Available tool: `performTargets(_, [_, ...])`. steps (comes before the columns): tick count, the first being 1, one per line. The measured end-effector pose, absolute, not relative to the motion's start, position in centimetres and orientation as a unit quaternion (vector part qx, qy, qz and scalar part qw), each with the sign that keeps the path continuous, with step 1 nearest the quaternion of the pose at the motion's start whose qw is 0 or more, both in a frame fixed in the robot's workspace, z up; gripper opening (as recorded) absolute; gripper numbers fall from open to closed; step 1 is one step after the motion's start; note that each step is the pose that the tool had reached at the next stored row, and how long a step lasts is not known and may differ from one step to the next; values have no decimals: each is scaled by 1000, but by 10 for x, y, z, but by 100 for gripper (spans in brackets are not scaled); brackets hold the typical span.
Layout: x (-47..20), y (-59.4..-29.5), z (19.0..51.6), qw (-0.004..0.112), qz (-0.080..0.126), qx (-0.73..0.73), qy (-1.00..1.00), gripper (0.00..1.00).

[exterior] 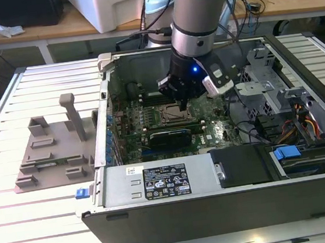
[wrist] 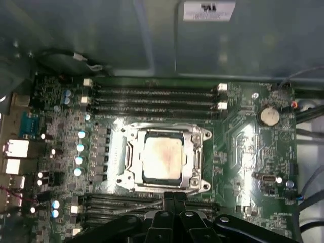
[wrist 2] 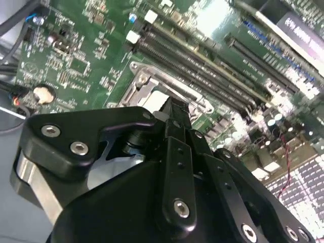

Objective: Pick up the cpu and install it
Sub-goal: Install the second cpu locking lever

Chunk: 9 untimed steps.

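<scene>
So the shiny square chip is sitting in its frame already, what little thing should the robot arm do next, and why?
Probably move the gripper down and a little to the left, toward the socket. In the first wrist view the cpu lies flat inside the metal socket frame, and the gripper's fingertips sit close together at the frame's edge with nothing between them. A small move down should bring them closer to the socket.

Pretty standard lab setup: slatted pale metal table [exterior: 40,229] up front, long wooden bench [exterior: 52,29] running across the back. Cluttered with a white box [exterior: 111,4], cables [exterior: 248,0] and bits. Bright, even light throughout.
</scene>
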State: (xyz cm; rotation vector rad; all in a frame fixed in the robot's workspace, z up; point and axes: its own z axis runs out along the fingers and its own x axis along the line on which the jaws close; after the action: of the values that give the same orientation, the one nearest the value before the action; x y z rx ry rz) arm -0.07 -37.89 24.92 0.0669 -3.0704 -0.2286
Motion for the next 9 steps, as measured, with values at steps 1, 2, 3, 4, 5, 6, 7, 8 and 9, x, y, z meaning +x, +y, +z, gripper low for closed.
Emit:
performTargets(1, [-1,-380,247,31,-74,22,-997,11])
performTargets(2, [-2,-380,245,31,-74,22,-997,11])
performTargets(3, [-3,-381,242,31,-74,22,-997,11])
performTargets(4, [-6,-383,241,31,-76,22,-996,11])
performTargets(5, [-9,-385,239,31,-79,22,-996,11])
performTargets(6, [-10,-386,239,31,-81,22,-996,11])
performTargets(7, [-12,-387,238,31,-83,22,-996,11])
performTargets(8, [-17,-390,237,31,-88,22,-995,11])
performTargets(9, [-20,-390,235,31,-90,22,-995,11])
